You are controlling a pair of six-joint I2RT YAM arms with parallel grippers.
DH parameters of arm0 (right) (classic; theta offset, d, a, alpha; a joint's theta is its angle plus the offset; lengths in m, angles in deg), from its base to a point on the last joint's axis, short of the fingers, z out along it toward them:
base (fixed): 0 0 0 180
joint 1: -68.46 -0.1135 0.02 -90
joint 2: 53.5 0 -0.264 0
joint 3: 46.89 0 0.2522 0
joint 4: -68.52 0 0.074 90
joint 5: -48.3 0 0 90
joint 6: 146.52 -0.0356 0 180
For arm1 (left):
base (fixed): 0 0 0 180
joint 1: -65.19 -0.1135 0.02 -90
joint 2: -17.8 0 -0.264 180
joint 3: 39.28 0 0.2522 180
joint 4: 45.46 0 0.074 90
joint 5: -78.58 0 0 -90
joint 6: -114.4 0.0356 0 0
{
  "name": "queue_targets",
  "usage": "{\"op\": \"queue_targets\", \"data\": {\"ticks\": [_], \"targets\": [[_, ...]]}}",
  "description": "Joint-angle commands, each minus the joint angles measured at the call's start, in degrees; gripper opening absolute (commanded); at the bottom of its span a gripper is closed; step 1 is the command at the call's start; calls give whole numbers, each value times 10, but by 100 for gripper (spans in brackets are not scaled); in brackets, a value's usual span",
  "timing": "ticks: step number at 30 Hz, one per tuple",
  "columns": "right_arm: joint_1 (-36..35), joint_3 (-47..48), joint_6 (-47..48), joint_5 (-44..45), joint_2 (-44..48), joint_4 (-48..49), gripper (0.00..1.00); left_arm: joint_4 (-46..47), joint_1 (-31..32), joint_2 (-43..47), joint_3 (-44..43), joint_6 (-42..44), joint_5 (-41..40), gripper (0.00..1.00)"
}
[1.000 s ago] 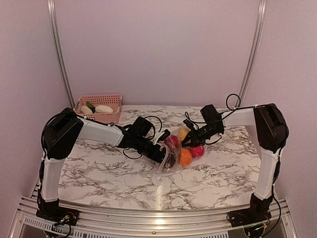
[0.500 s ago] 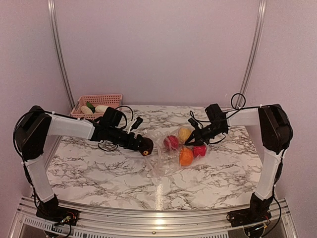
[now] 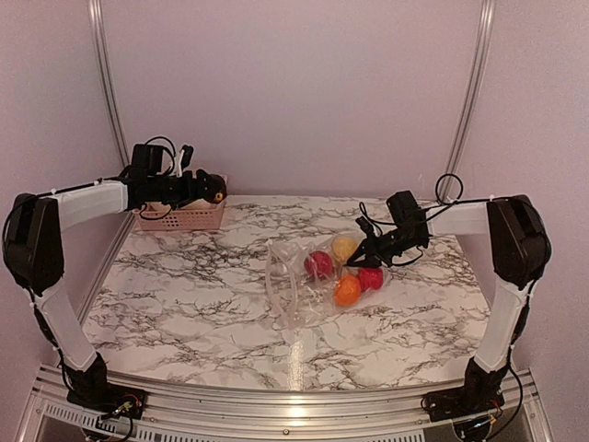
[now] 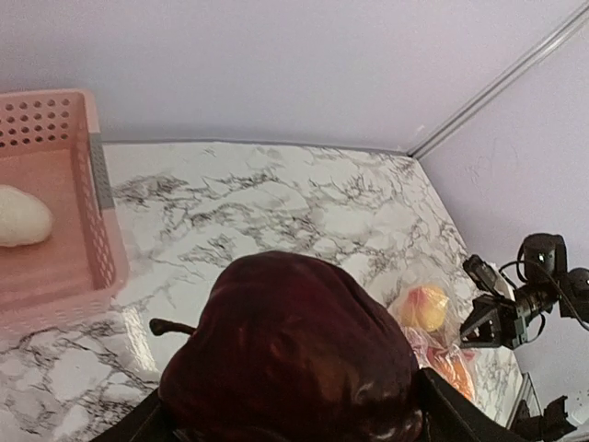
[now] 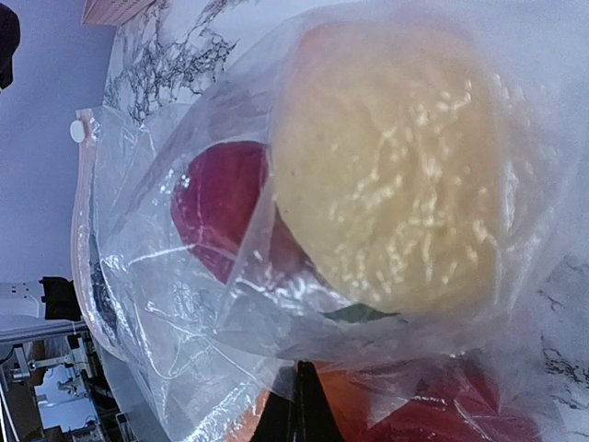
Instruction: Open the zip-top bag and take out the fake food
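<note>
Since the last look, left gripper (image 3: 206, 189) has swung from the bag mouth at frame centre to the upper left of the top view. It now hangs by the right end of pink basket (image 3: 189, 214), jaws spread wide around a dark purple toy (image 4: 294, 359) that fills the lower middle of its wrist view. Clear zip-top bag (image 3: 293, 287) lies on marble table (image 3: 184, 295) at centre, well apart to the right of that hand, with remaining fake food (image 3: 347, 291) (yellow, two red, orange) bunched in its right end. At the bag's upper right edge, right gripper (image 3: 370, 252) is clamped tight on the plastic, just beside the yellow piece (image 5: 386, 166).
</note>
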Motion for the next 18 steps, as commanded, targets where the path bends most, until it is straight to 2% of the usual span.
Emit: {"op": "queue_targets", "data": {"ticks": [1,4,10,18], "targets": [[-2,-1,-42,8,15,36,0,-66,-54,-59,-104,-21,-89,57],[-16,13,-55,25,7,30,0,-102,-84,-102,-168,-16,-133,58],[-61,53,-94,42,-14,33,0,-150,-105,-175,-253,26,-226,63],[-81,98,-112,51,-32,23,0,-187,-117,-270,-338,44,-276,67]]}}
